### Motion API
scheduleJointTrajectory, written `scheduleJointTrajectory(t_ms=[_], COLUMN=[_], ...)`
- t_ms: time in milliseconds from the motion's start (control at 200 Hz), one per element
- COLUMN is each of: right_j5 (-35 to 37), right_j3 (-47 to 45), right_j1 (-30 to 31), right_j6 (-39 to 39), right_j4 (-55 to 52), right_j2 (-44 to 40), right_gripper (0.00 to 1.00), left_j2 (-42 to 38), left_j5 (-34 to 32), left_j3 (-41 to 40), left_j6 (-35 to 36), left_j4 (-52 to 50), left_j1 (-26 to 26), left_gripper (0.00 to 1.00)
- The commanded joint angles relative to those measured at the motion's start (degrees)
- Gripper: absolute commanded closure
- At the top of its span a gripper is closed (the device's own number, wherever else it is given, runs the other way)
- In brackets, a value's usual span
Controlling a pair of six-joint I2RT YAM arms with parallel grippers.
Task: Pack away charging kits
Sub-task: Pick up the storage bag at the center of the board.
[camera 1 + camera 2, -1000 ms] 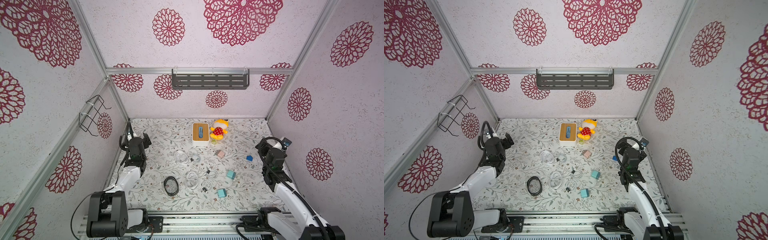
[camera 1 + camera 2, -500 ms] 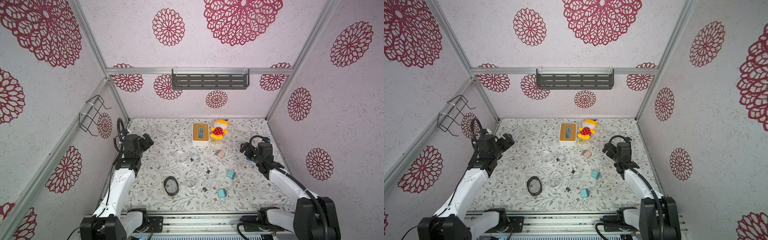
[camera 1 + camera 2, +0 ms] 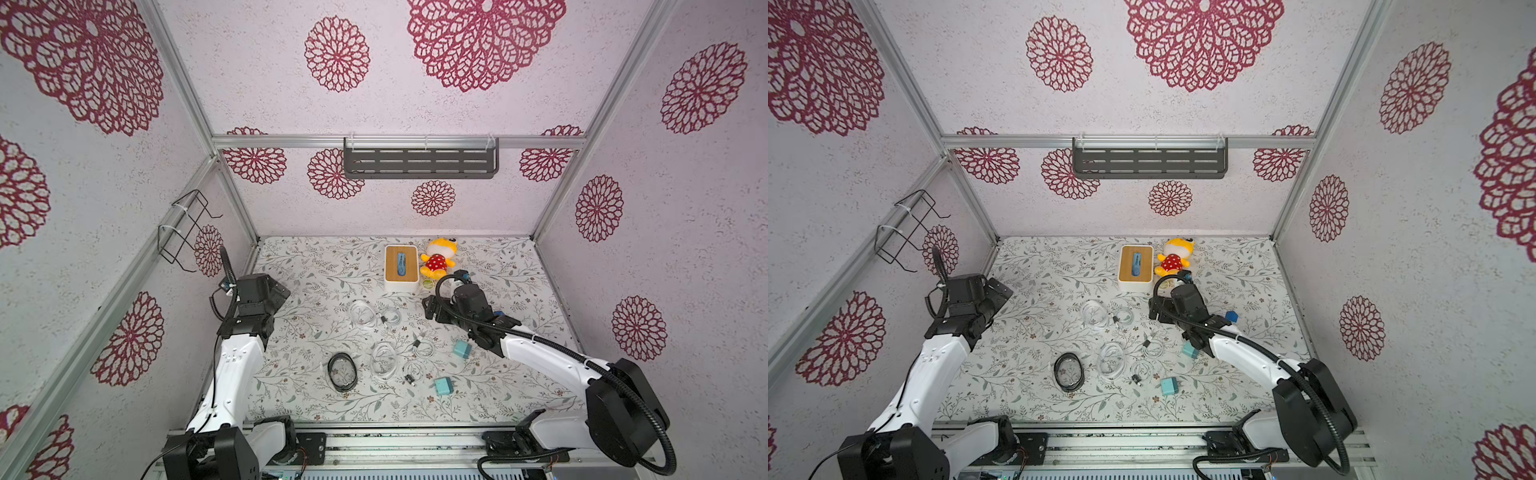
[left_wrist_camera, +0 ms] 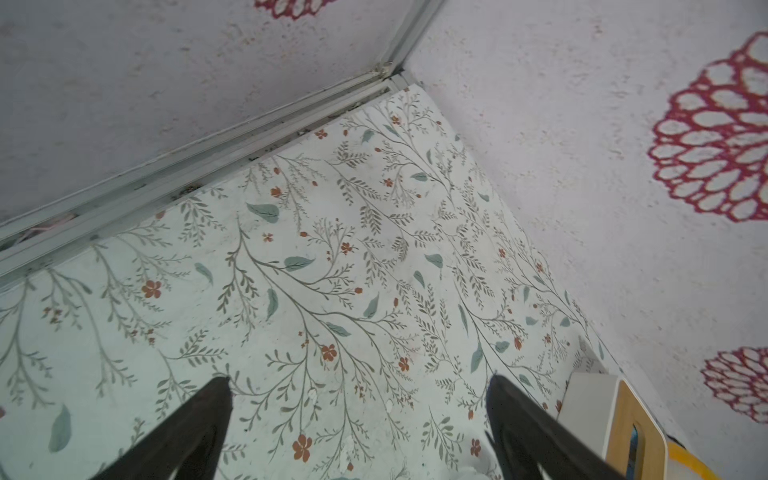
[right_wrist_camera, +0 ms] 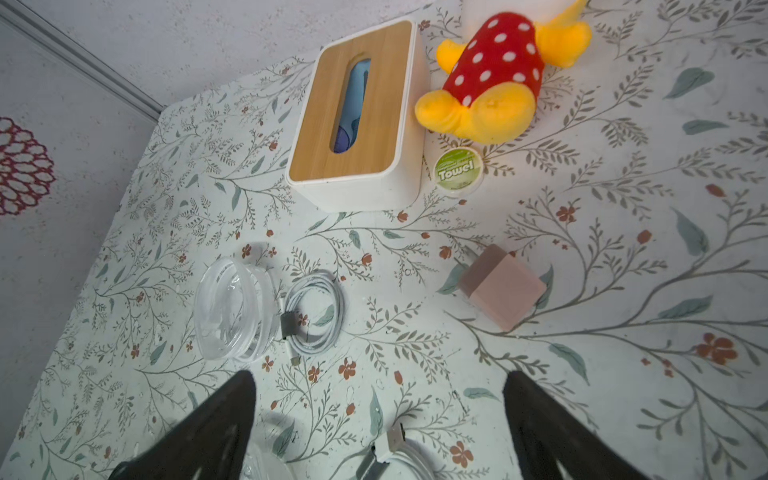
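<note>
- We count two grippers. The left gripper (image 4: pixel 357 379) hangs over a bare far corner of the table (image 3: pixel 311 270). Its fingers are spread wide with nothing between them.
- The right gripper (image 5: pixel 379 374) hovers above mid-table, and its fingers are also wide apart and empty.
- We count three plug adapters, all lying on the table. The pink adapter (image 5: pixel 500 286) sits just ahead of the right gripper, apart from its fingers. In both top views the gripper hides it.
- The rear teal adapter (image 3: pixel 462 349) lies just beside the right forearm. The front teal adapter (image 3: pixel 443 386) lies nearer the front edge.
- We count three coiled white cables with dark ends. The rear cable (image 3: pixel 390 318) lies just beside the rear clear case (image 3: pixel 361 313). The middle cable (image 3: pixel 424 347) and the front cable (image 3: pixel 413 370) lie between the front clear case (image 3: pixel 383 359) and the two teal adapters.
- That makes two clear round cases.
- We see one dark ring (image 3: pixel 342 372) just beside the front clear case, on the side towards the left arm.
- At the back stands one white box with a wooden lid (image 3: pixel 401 268), and one plush toy (image 3: pixel 438 259) lies beside it. One green disc marked "Towel" (image 5: pixel 458 168) sits just by the box's corner.
- One dark blue block (image 3: pixel 1231 316) lies beside the right arm, on the side towards the right wall.
</note>
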Motion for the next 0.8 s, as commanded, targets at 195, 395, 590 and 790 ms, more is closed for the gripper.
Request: scheduleJointTrajectory(t_ms=[195,395,590,790], right_j5=[7.57,10.94,12.92,10.34], right_j3=[6.88,6.08,6.03,1.10], right_j1=[4.27,4.14,3.02,0.12], right_j6=[-0.55,-3.58,-7.99,-7.82], right_j4=[-3.85,-2.05,-3.88,1.63], right_j2=[6.95,4.37,1.26,-2.26], right_gripper=[0.18,0.17,0.17,0.17], left_j2=[3.56,13.22,25.02,39.61], left_j5=[-8.06,-10.61,-15.07,-13.38], left_j3=[13.29,26.87,38.04,52.43], left_j6=[-4.96,-10.81,-20.15,-24.04], left_j4=[-21.67,-37.31,-48.16,-59.58], left_j1=[-13.10,-28.53,-41.10,-45.56], left_gripper=[0.02,0.02,0.04,0.12])
